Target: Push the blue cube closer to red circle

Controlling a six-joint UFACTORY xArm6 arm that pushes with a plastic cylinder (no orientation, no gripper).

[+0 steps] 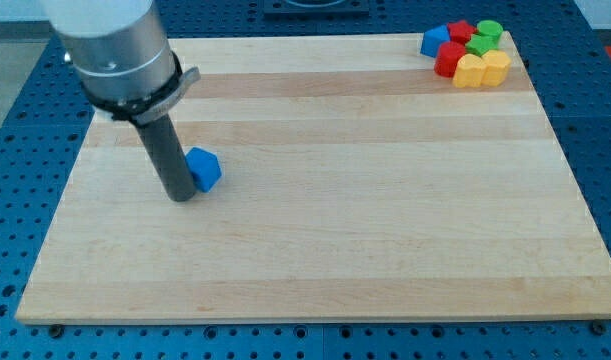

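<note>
Blue cube (203, 168) looked light, rigid and apt to spin, so my tip (182, 197), a gripperless rod touching its left, should push squarely toward the red circle (448, 59).

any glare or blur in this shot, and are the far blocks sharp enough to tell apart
Camera view: even, soft light, no glare on the board; my tip and the blue cube are sharp; the corner cluster is small, colours clear, shapes less so.

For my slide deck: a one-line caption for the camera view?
My tip touches the blue cube from the view's left, far from the red circle.
</note>
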